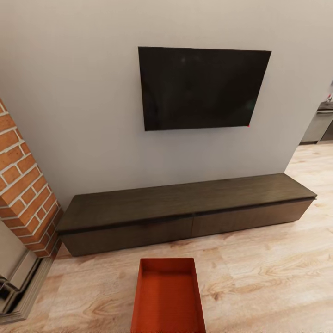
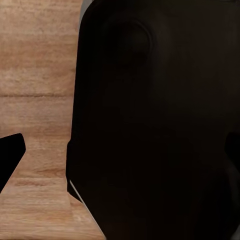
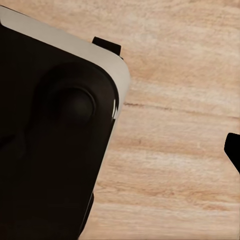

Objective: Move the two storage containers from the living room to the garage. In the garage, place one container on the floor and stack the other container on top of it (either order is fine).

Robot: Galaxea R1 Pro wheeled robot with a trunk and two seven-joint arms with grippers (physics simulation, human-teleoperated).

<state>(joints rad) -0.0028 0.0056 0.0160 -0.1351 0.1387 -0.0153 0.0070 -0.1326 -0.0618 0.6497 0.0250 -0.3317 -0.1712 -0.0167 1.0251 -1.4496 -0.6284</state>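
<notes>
You are facing the living room wall: the black TV (image 1: pixel 202 88) hangs at about 12 o'clock in your head view, with the long dark wood cabinet (image 1: pixel 185 210) running beneath it from 9 to 3 o'clock. One red-orange storage container (image 1: pixel 168 298) sits on the light wood plank floor (image 1: pixel 268 277) at 6 o'clock, directly in front of you, open top up and its long side pointing toward the cabinet, just short of the cabinet's front and apart from it. The brick column (image 1: pixel 25 185) rises at 9 o'clock, and a grey appliance (image 1: pixel 319 125) shows through the opening at 3 o'clock. Your left wrist camera looks down past a large black robot body part (image 2: pixel 155 125) onto plank flooring, with a dark finger tip (image 2: pixel 10 155) at the frame edge; your right wrist camera shows much the same, a black housing (image 3: pixel 55 130) over wood. You cannot tell from either wrist picture whether the left or right pincer is released or clenched.
</notes>
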